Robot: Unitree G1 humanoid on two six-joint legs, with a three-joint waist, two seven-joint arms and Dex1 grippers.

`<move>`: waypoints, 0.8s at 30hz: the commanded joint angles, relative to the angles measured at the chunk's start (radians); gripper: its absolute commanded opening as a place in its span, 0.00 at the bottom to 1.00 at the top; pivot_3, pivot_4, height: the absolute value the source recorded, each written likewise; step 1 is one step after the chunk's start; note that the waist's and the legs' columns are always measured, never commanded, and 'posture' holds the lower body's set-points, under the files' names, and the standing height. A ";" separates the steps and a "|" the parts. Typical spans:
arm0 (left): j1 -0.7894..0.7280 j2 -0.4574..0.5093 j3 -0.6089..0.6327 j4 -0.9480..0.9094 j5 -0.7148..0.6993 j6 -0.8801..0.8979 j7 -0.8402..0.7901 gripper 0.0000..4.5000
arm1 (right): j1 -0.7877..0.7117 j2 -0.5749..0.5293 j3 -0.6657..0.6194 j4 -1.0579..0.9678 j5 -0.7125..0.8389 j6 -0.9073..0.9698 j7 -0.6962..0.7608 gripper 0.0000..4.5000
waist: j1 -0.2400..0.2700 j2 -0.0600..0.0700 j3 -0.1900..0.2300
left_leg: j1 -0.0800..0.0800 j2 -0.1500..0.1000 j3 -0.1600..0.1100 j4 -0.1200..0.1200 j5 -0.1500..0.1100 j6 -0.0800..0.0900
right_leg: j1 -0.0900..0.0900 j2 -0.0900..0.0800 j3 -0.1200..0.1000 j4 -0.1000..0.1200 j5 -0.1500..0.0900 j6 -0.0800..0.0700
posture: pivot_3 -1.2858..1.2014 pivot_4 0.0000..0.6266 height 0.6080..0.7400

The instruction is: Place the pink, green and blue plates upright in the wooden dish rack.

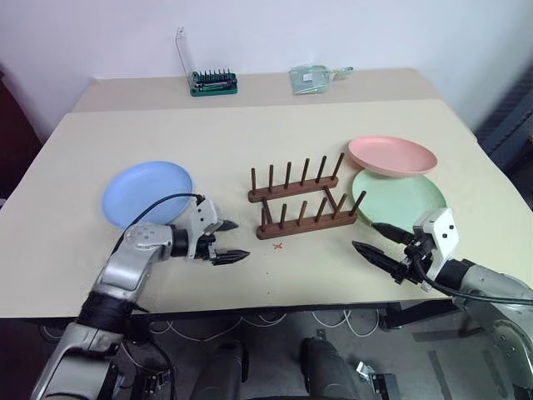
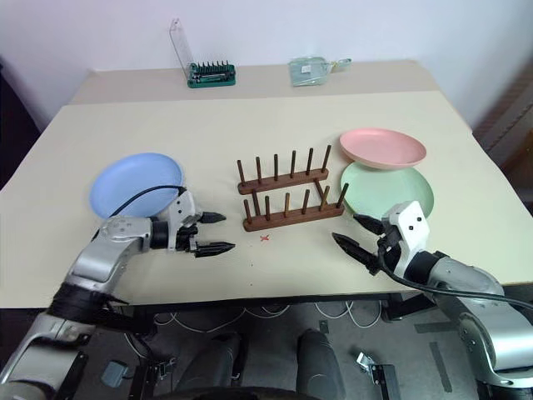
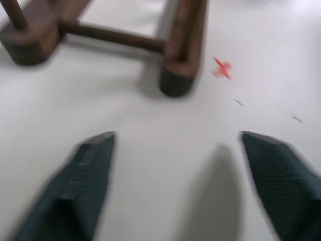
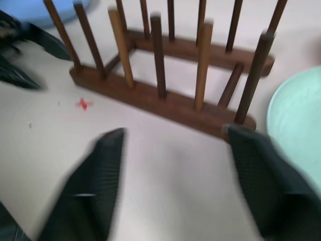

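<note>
The wooden dish rack [image 1: 301, 200] stands empty in the middle of the table. A blue plate [image 1: 146, 193] lies flat to its left. To the rack's right lies the green plate [image 1: 398, 197], and the pink plate [image 1: 391, 155] rests just behind it, overlapping its far rim. My left gripper [image 1: 231, 240] hovers open over the table just right of the blue plate, pointing toward the rack's near left end [image 3: 175, 75]. My right gripper [image 1: 374, 238] is open at the green plate's near edge, holding nothing.
A green bit holder with a clear lid [image 1: 208, 77] and a clear plastic packet [image 1: 315, 77] sit on the back table. A small red cross [image 1: 278, 246] marks the tabletop in front of the rack. The table's front edge runs just below both grippers.
</note>
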 commanded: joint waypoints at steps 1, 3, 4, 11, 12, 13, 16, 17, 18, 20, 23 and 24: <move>0.020 -0.002 -0.017 -0.127 -0.045 0.069 0.004 0.47 | -0.017 -0.035 0.048 0.028 -0.049 0.004 0.013 0.26 | 0.005 0.000 0.000 | 0.000 0.000 0.000 0.000 0.000 0.000 | 0.000 0.000 0.000 0.000 0.000 0.000 | 0.52 0.24 1.00; 0.020 -0.013 -0.054 -0.164 -0.038 0.098 0.013 0.24 | -0.025 -0.047 0.080 0.040 -0.075 0.009 0.014 0.02 | 0.006 0.000 0.000 | -0.001 0.000 0.000 0.000 0.000 0.000 | 0.000 0.000 0.000 0.000 0.000 0.000 | 0.52 0.24 1.00; 0.015 -0.022 -0.071 -0.174 -0.027 0.111 0.028 0.14 | -0.030 -0.050 0.094 0.041 -0.089 0.011 0.008 0.00 | 0.005 0.000 0.000 | -0.001 0.000 0.000 0.000 0.000 0.000 | 0.000 0.000 0.000 -0.001 0.000 0.000 | 0.52 0.24 1.00; -0.018 -0.115 -0.108 -0.166 -0.006 0.135 0.133 0.14 | -0.157 -0.007 0.227 0.026 -0.211 0.075 -0.125 0.00 | 0.000 0.000 0.000 | -0.001 0.000 0.000 0.000 0.000 0.000 | -0.001 0.000 0.000 -0.001 0.000 0.000 | 0.52 0.24 1.00; -0.022 -0.118 -0.109 -0.153 0.002 0.124 0.142 0.14 | -0.181 -0.001 0.251 0.045 -0.244 0.074 -0.146 0.00 | -0.001 0.000 0.000 | -0.001 0.000 0.000 0.000 0.000 0.000 | -0.001 0.000 0.000 -0.001 0.000 0.000 | 0.52 0.24 1.00; -0.026 -0.121 -0.110 -0.139 0.011 0.111 0.152 0.14 | -0.203 0.002 0.272 0.068 -0.272 0.075 -0.162 0.00 | -0.001 0.000 0.000 | -0.001 0.000 0.000 0.000 0.000 0.000 | -0.001 0.000 0.000 0.000 0.000 0.000 | 0.52 0.24 1.00; -0.033 -0.128 -0.110 -0.107 0.027 0.089 0.175 0.14 | -0.251 0.007 0.314 0.134 -0.335 0.071 -0.185 0.00 | 0.004 -0.001 0.000 | -0.001 -0.001 0.000 0.000 0.000 0.000 | -0.001 0.000 0.000 -0.001 0.000 0.000 | 0.52 0.24 1.00; -0.034 -0.130 -0.111 -0.098 0.034 0.079 0.182 0.14 | -0.269 0.011 0.326 0.168 -0.354 0.060 -0.189 0.00 | 0.006 -0.001 0.000 | -0.002 -0.001 0.000 0.001 0.000 0.000 | -0.001 0.000 0.000 -0.001 0.000 0.000 | 0.52 0.24 1.00; -0.036 -0.135 -0.109 -0.085 0.041 0.065 0.194 0.14 | -0.290 0.019 0.336 0.209 -0.371 0.045 -0.193 0.00 | 0.006 -0.001 0.000 | -0.002 -0.001 0.000 0.001 0.000 0.000 | -0.001 0.000 0.000 -0.001 0.000 0.000 | 0.52 0.24 1.00; -0.041 -0.146 -0.102 -0.057 0.055 0.039 0.221 0.14 | -0.321 0.024 0.360 0.276 -0.408 0.008 -0.189 0.00 | 0.003 -0.001 0.000 | -0.002 -0.001 0.000 0.001 0.000 0.000 | 0.000 0.000 0.000 -0.001 0.000 0.000 | 0.52 0.24 1.00; -0.051 -0.164 -0.088 -0.012 0.074 -0.002 0.264 0.14 | -0.354 0.039 0.374 0.329 -0.429 -0.040 -0.174 0.00 | 0.002 -0.001 0.000 | 0.000 -0.001 0.000 0.001 0.000 0.000 | 0.000 0.000 0.000 -0.001 0.000 0.000 | 0.52 0.24 1.00; -0.055 -0.170 -0.084 0.000 0.076 -0.006 0.274 0.14 | -0.361 0.043 0.376 0.341 -0.434 -0.053 -0.170 0.00 | 0.002 -0.001 0.000 | 0.000 -0.001 0.000 0.001 0.000 0.000 | 0.000 0.000 0.000 -0.001 0.000 0.000 | 0.52 0.24 1.00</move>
